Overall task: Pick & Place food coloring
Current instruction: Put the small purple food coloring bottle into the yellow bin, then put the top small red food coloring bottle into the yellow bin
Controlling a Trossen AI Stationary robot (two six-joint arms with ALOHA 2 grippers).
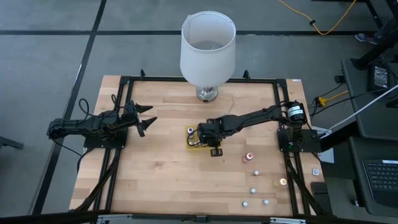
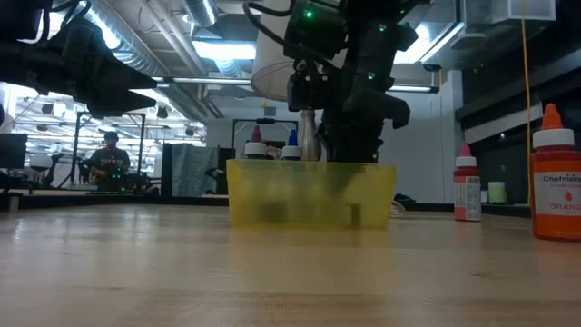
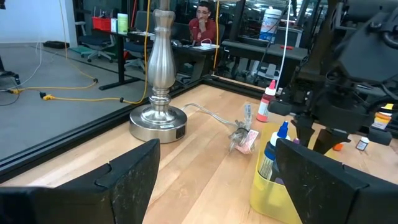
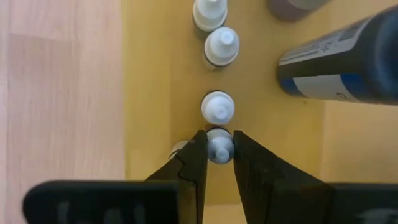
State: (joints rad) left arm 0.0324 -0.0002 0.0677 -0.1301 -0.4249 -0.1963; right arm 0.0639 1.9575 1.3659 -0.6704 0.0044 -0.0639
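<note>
Holding a white-capped bottle (image 4: 219, 147) pinched between my right gripper (image 4: 219, 163) fingers, I am down inside the yellow tray (image 1: 192, 145) near the middle of the table, so this one is in the tray but not yet let go. The fingers are narrowed onto its cap, touching it on both sides. Just beyond it in the tray stands a row of three more white-topped bottles (image 4: 218, 107), and a larger dark bottle (image 4: 339, 62) stands upright next to them. From table height I can also see a purple-topped and a blue-topped bottle (image 2: 291, 143) standing behind the tray's wall.

I judge the job roughly half done. Several food coloring bottles (image 1: 250, 157) are still scattered on the bare wood on my right side of the table, well apart from the tray: a red-topped one, an orange-topped one (image 1: 283, 182) and a handful of white ones nearer the front edge.

My left gripper (image 1: 144, 117) waits over the left side of the table, fingers spread wide and holding nothing.
</note>
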